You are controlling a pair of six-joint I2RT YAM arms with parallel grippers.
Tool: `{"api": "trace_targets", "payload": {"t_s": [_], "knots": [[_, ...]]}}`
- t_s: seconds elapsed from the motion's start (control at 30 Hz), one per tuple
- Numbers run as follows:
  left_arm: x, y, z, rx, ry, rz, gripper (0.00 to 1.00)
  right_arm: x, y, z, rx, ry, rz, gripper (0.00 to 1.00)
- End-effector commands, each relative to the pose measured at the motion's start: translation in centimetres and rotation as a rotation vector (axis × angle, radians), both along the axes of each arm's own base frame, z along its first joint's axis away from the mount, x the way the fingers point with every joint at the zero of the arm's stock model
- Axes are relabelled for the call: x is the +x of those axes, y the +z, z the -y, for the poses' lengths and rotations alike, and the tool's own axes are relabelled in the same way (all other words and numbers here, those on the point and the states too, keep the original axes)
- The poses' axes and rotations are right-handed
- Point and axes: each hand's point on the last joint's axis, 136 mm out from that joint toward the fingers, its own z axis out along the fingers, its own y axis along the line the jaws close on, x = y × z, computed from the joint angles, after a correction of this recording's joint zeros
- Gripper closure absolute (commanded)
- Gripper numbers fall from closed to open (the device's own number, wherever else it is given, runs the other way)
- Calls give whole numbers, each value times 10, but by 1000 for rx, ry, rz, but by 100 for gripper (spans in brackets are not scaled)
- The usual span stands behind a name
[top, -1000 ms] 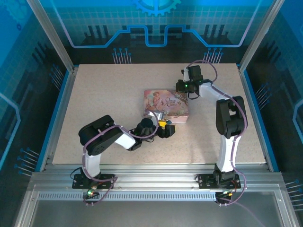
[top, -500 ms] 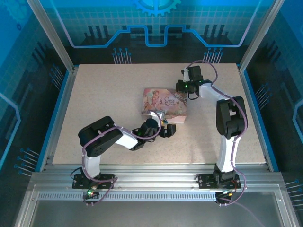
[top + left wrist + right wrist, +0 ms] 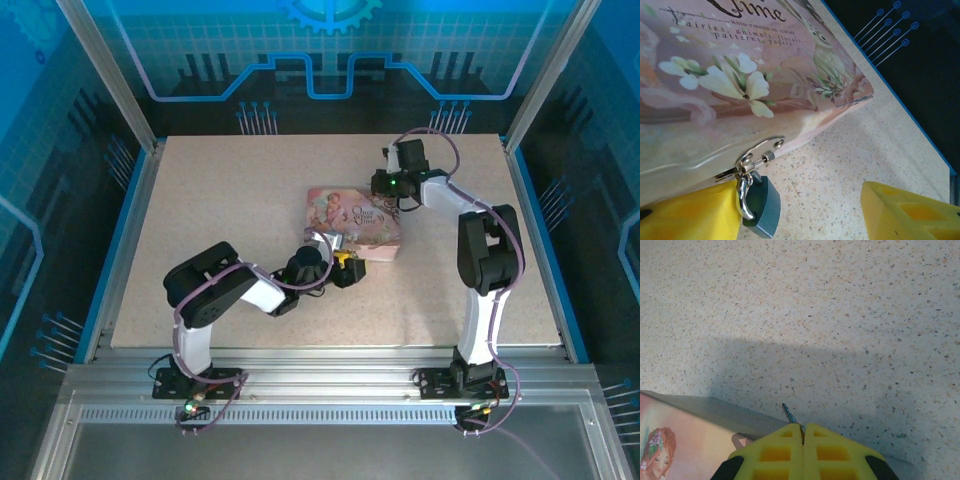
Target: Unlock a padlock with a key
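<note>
Rail (image 3: 320,385): aluminium, at the near edge, with both arm bases bolted to it.
Left arm (image 3: 215,290): folded low over the tabletop (image 3: 220,200), reaching right and away to the near side of the pink box (image 3: 352,222).
Left fingers (image 3: 910,212): released and standing well apart, yellow, low over the speckled tabletop and right at the box's near side wall.
Padlock (image 3: 760,207): small dark grey-green body with a silvery shackle. It hangs at the box's near side wall, between the left fingers, close against the one on the left of the wrist view and well apart from the other.
Hasp (image 3: 760,152): silvery plate and ring on the box's side wall, with the padlock's shackle threaded through the ring.
In the way, near side: the finger beside the padlock covers part of the box's lower wall. In the top view the left wrist sits over the padlock's spot.
Pink box: flat, with a lid painted with flowers, a rabbit and lettering. It lies mid-tabletop, turned a little, between the two sets of fingers.
Right arm (image 3: 485,250): stands tall on the right and bends left toward the box's far right corner.
Right fingers (image 3: 775,452): clenched, pads pressed together, grasping the key (image 3: 788,414). They sit just past the box's far edge, above bare tabletop.
Key: a thin dark tip pokes out between the pads, and the rest is hidden.
Far side: open speckled tabletop, then blue printed panels (image 3: 330,60) behind.
</note>
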Motion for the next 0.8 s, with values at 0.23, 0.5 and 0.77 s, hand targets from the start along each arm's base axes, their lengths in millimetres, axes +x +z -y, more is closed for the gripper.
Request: {"api": "trace_targets", "payload": {"t_s": [0.23,0.5,0.77], "knots": [[3,15,22,-109,-61,-3,28,-16,6,-12,4,42,-12,100],[13,-7,21,-42,9,-70,29,-18,7,-12,8,41,-8,100],[18,-28,23,64,40,-146,35,-18,10,-12,9,44,1,100]]}}
